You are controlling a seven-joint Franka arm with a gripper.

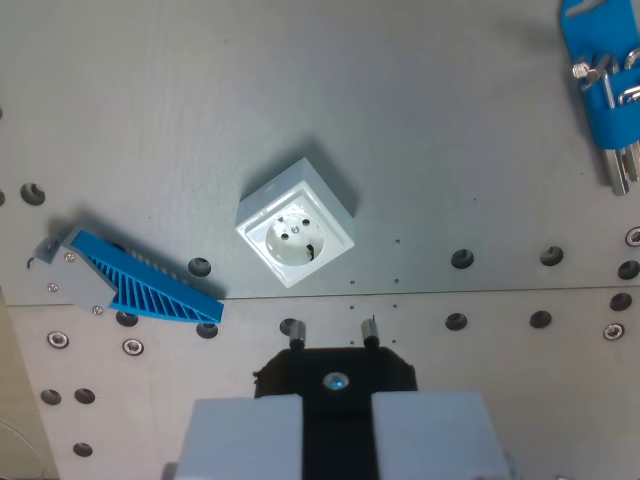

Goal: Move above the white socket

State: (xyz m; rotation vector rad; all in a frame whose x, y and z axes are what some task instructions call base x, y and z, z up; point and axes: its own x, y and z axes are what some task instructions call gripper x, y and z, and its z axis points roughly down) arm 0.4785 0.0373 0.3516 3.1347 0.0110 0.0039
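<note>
The white socket (pixel 296 223) is a square box with a round two-hole face. It sits on the grey table in the middle of the wrist view, turned diagonally. My gripper (pixel 336 405) is at the bottom edge, below the socket in the picture. Its two light grey fingers (pixel 245 435) are shut on a black plug (pixel 335 370). The plug's two metal pins (pixel 296 332) point toward the socket and end a short way below its lower corner, apart from it.
A blue ribbed wedge on a grey bracket (pixel 150 288) lies at the wrist view's left. A blue holder with metal hex keys (pixel 605 85) is at the top right. A plate seam (pixel 480 292) and rows of bolt holes cross the table.
</note>
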